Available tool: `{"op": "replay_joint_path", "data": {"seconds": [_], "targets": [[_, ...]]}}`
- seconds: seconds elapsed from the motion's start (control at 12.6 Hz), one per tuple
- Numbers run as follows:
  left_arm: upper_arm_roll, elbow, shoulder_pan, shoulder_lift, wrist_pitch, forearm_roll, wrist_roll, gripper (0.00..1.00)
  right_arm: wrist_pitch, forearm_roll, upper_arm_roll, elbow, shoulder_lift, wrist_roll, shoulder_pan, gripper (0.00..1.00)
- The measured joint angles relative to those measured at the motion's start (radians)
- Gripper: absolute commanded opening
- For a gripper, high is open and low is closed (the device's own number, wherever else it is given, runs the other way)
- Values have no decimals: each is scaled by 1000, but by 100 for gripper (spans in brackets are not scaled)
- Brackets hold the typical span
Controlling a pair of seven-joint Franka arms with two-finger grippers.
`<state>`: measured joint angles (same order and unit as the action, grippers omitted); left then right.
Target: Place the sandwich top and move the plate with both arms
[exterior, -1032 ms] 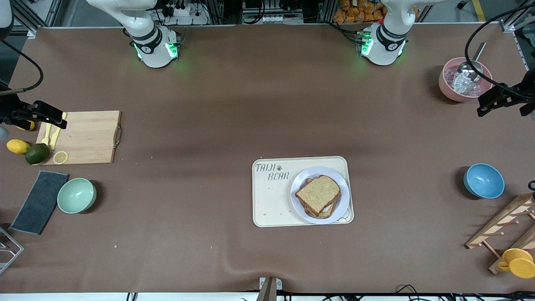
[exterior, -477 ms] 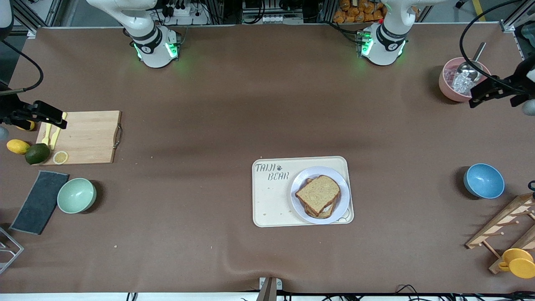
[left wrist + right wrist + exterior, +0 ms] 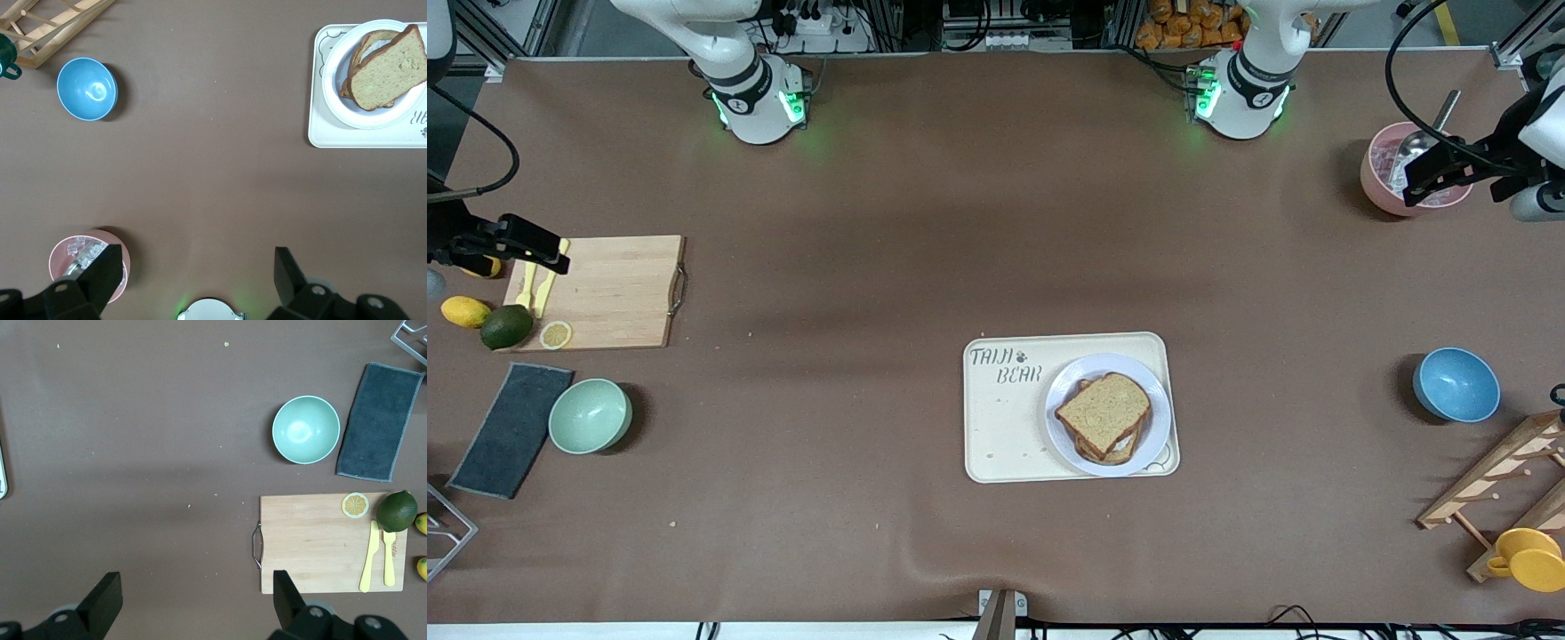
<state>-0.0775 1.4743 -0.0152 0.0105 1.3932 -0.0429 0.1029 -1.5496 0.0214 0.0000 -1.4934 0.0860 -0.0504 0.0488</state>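
bread top point(image 3: 1103, 411) already lies on the sandwich, on the plate point(image 3: 1152, 425) in the tray point(image 3: 996, 427); moving the plate seems not yet done. left hand point(image 3: 193, 270) hangs over the pink bowl point(image 3: 1375, 182), right hand point(image 3: 193, 590) over the cutting board point(image 3: 313, 543); both wide apart, empty.

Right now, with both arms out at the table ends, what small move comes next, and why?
Probably bring both tools in toward the plate. The sandwich top already lies on the stack there, and the plate sits on the tray. The left tool, open, is over the pink bowl; the right tool, open, waits over the cutting board.
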Motion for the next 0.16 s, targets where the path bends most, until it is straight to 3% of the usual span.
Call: {"op": "replay_joint_path", "data": {"seconds": [0.16], "targets": [[1,0,-1,0,0,0,0,100,0,0,0,0,0,0,0,100]]}}
